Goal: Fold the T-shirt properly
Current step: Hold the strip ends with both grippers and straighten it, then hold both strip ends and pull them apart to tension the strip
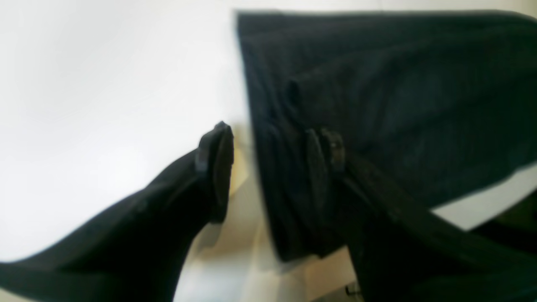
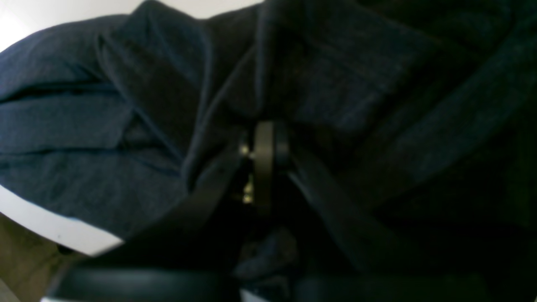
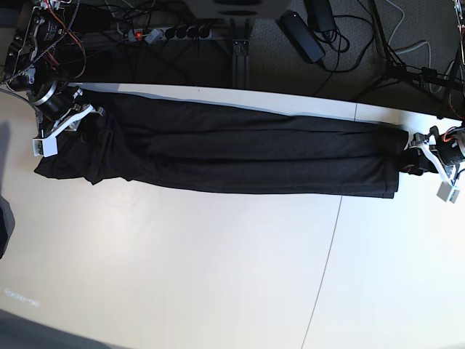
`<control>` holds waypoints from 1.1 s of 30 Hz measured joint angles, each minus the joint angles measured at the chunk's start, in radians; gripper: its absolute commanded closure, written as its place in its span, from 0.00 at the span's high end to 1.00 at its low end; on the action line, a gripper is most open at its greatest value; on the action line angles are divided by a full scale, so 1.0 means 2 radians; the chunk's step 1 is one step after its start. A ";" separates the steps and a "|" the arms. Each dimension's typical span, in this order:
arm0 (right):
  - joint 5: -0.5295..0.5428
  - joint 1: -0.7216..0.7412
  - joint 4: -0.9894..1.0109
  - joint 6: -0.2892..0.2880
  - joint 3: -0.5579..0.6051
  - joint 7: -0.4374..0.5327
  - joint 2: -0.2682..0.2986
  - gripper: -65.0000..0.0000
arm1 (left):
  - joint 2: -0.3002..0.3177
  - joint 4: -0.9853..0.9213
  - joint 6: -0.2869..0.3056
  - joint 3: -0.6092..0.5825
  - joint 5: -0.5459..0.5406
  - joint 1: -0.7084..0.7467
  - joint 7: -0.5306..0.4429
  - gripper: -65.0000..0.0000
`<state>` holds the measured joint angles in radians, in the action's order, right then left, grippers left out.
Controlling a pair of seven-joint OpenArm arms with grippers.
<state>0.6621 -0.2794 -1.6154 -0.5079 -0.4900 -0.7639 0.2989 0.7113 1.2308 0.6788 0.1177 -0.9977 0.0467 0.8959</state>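
The T-shirt [image 3: 232, 156] lies as a long dark band across the far side of the white table [image 3: 218, 269], plain side up with no print showing. My right gripper [image 3: 86, 120] is at its bunched left end. In the right wrist view the right gripper [image 2: 264, 161] has its jaws closed together in rumpled cloth [image 2: 105, 126]. My left gripper [image 3: 408, 158] is at the shirt's right end. In the left wrist view the left gripper [image 1: 272, 163] is open, one finger [image 1: 216, 167] over bare table and the other on the shirt [image 1: 398, 96], straddling its edge.
The table's far edge [image 3: 305, 102] runs close behind the shirt. Beyond it are a power strip [image 3: 171, 33], cables and a black adapter [image 3: 301, 33] on the floor. A thin seam [image 3: 330, 247] crosses the table top. A dark object [image 3: 4, 218] sits at the left border.
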 measured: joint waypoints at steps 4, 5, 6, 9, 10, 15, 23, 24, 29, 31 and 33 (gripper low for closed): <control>0.001 0.000 0.000 0.000 0.000 0.000 0.000 0.00 | 0.004 0.000 -0.004 0.071 -0.042 -0.010 0.019 0.49; 0.001 0.000 0.000 0.000 0.000 0.000 0.000 0.00 | 0.007 0.000 -0.004 0.079 -0.057 -0.011 0.035 0.49; 0.001 0.000 0.000 0.000 0.000 0.000 0.000 0.00 | 0.010 0.000 -0.004 0.080 -0.064 -0.009 0.051 0.49; 0.006 0.000 0.000 0.000 0.000 0.000 0.000 0.00 | 0.010 0.000 -0.002 0.079 -0.093 0.008 0.060 0.49; 0.010 0.000 0.000 0.000 0.000 0.000 0.000 0.00 | 0.008 0.000 0.001 0.078 -0.095 0.015 0.060 0.49; 0.011 0.000 0.000 0.000 0.000 0.000 0.000 0.00 | -0.015 0.000 0.002 0.072 -0.099 0.035 0.063 0.49; 0.011 0.000 0.000 0.000 0.000 0.000 0.000 0.00 | -0.026 0.000 0.002 0.070 -0.079 0.035 0.046 0.65; 0.011 0.000 0.000 0.000 0.000 0.000 0.000 0.00 | -0.027 0.000 0.001 0.070 -0.075 0.035 0.041 0.65; 0.011 0.000 0.000 0.000 0.000 0.000 0.000 0.00 | -0.027 0.000 0.002 0.068 -0.075 0.035 0.040 0.65; 0.011 0.000 0.000 0.000 0.000 0.000 0.000 0.00 | -0.029 0.000 0.001 0.068 -0.075 0.035 0.040 0.65; 0.011 0.000 0.000 0.000 0.000 0.000 0.000 0.00 | -0.030 0.000 0.001 0.068 -0.074 0.035 0.040 0.65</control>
<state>0.6838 -0.2794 -1.6154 -0.5083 -0.4900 -0.7643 0.2989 0.6510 1.2301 0.6815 0.2543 -1.1454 0.1162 0.9760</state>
